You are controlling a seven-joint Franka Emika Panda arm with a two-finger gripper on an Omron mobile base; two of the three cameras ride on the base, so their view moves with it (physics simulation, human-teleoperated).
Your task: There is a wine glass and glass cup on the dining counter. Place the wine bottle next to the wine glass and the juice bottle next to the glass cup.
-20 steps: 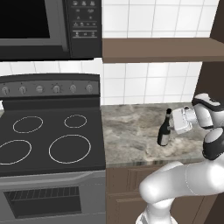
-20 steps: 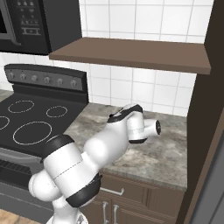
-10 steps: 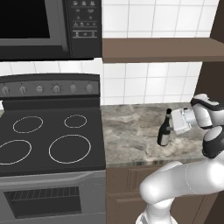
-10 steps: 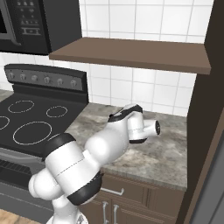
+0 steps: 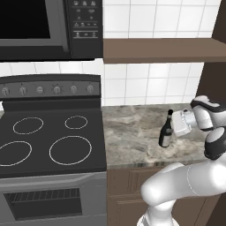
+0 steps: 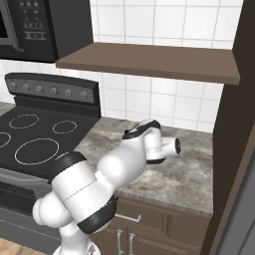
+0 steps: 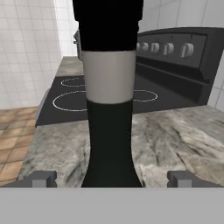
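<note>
Upright on the marbled counter (image 5: 132, 132) right of the stove (image 5: 48, 141): wine bottle (image 5: 165, 130), pale label blank (no legible writing). Gripper (image 7: 111, 178) wide open, straddling the bottle, gripping nothing.

Arm bent fwd, end effector (image 7: 109, 178) level, jaws spread wide.

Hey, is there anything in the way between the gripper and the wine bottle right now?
Nothing visible. The wine bottle stands upright on the stone counter directly in front of the gripper, centred between the open jaws, with no other object between them.
</note>
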